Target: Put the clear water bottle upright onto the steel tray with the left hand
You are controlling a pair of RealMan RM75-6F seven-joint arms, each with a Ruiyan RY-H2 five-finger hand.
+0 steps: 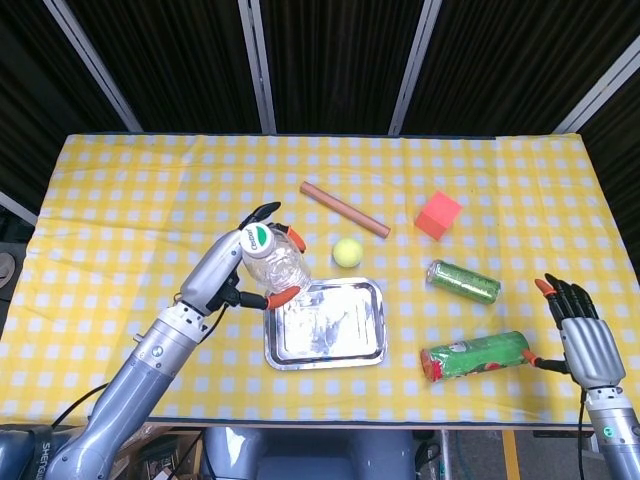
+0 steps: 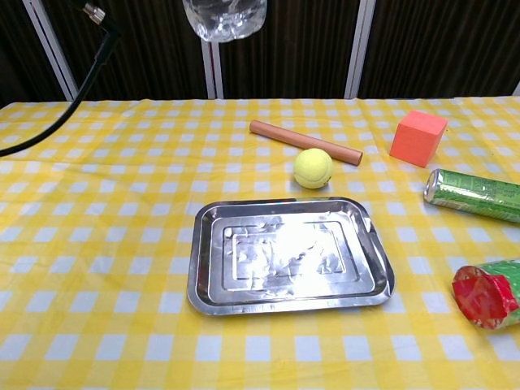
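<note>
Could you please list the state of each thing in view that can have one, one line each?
Clear water bottle: held upright in the air, cap on.
Left hand: grips the bottle.
Right hand: holds nothing, fingers apart.
Steel tray: flat on the table, nothing in it.
Green can: lying on its side.
Green tube: lying on its side.
Wooden rod: lying flat.

The left arm is reaching up from the lower left edge of the head view, its forearm angling inward, and the left hand (image 1: 232,275) is gripping the clear water bottle (image 1: 273,263) with fingers wrapping its sides. The right hand (image 1: 579,330) is hanging at the lower right corner, holding nothing, its fingers pointing up and slightly apart.
</note>
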